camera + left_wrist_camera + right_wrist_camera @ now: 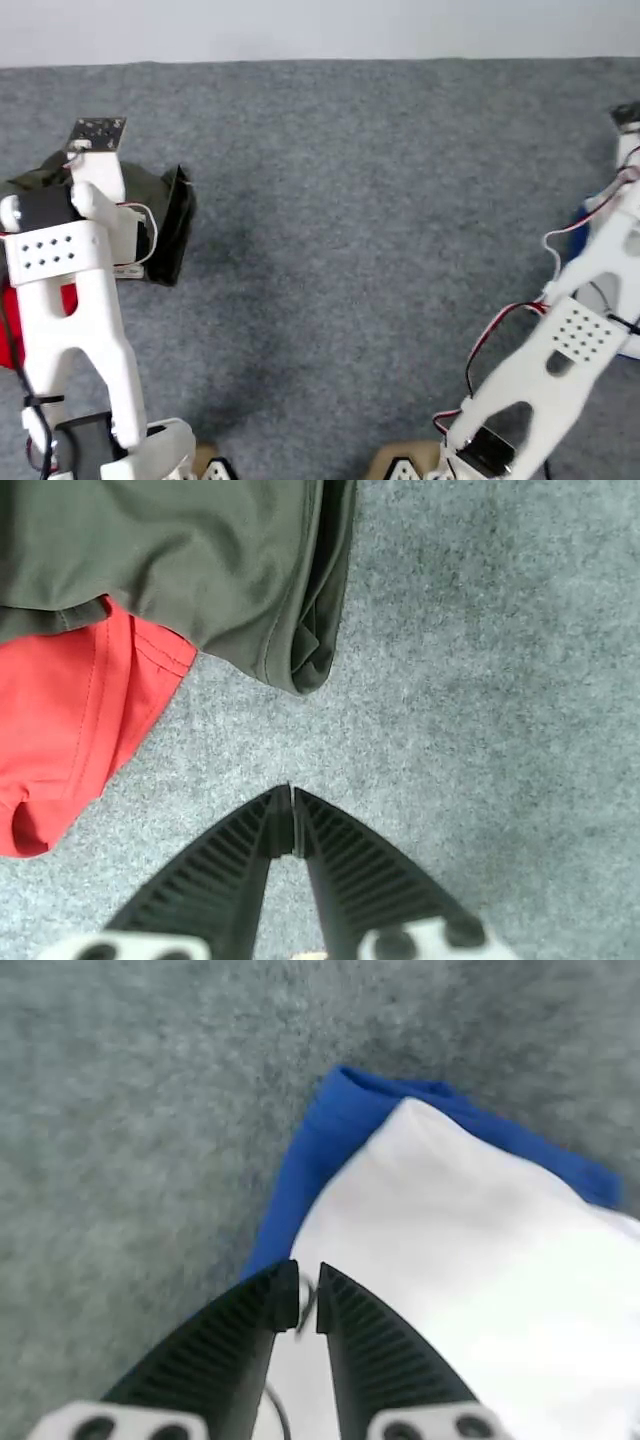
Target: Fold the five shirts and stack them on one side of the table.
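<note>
A folded dark olive shirt point(200, 570) lies partly over a red shirt point(60, 720) at the table's left side. My left gripper point(292, 798) is shut and empty over bare grey felt, just clear of the olive shirt's corner. In the high view the left arm point(75, 260) covers part of the olive shirt point(165, 215), and the red shirt point(10, 335) shows at the left edge. At the right side a white shirt point(480, 1250) lies on a blue shirt point(330, 1150). My right gripper point(300, 1285) is slightly open with its tips over the white shirt's edge.
Grey felt point(380, 220) covers the whole table, and a pale wall runs along its far edge. The right arm point(570, 340) stretches toward the right edge, where a strip of the blue shirt point(583, 225) shows beside it.
</note>
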You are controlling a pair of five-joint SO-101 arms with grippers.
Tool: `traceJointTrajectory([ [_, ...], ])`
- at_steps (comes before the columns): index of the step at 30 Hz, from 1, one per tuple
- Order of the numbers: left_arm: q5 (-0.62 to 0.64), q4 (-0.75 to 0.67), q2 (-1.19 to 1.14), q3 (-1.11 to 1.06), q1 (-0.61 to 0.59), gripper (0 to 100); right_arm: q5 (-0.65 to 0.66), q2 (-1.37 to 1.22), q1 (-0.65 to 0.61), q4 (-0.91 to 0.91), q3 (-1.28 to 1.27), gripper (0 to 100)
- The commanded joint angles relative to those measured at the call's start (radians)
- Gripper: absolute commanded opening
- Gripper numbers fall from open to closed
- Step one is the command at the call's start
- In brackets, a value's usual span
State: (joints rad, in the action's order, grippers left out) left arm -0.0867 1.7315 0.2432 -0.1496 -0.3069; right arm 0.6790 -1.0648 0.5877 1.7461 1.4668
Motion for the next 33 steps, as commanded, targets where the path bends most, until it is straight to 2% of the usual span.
traceJointTrajectory([
  [1,-0.006,0.023,0.038,0.004,0.002,0,-0.011,0.022,0.058,0.053,0.104,3.8],
  [7,-0.006,0.021,0.038,0.004,0.002,0,-0.011,0.054,0.143,0.054,-0.06,3.2],
  [16,-0.008,0.021,0.037,0.004,0.002,0,-0.012,0.331,0.137,0.05,-0.635,1.1],
  [21,-0.008,0.021,0.037,0.004,0.002,0,-0.012,0.303,0.14,-0.05,-0.861,1.1],
  [25,-0.008,0.021,0.037,0.004,0.002,0,-0.012,0.225,0.137,-0.102,-0.887,1.0],
  [30,-0.008,0.021,0.037,0.004,0.002,0,-0.014,0.308,0.12,0.042,-0.769,1.1],
  [33,-0.008,0.021,0.037,0.004,0.002,0,-0.008,0.394,0.137,0.047,-0.7,1.1],
])
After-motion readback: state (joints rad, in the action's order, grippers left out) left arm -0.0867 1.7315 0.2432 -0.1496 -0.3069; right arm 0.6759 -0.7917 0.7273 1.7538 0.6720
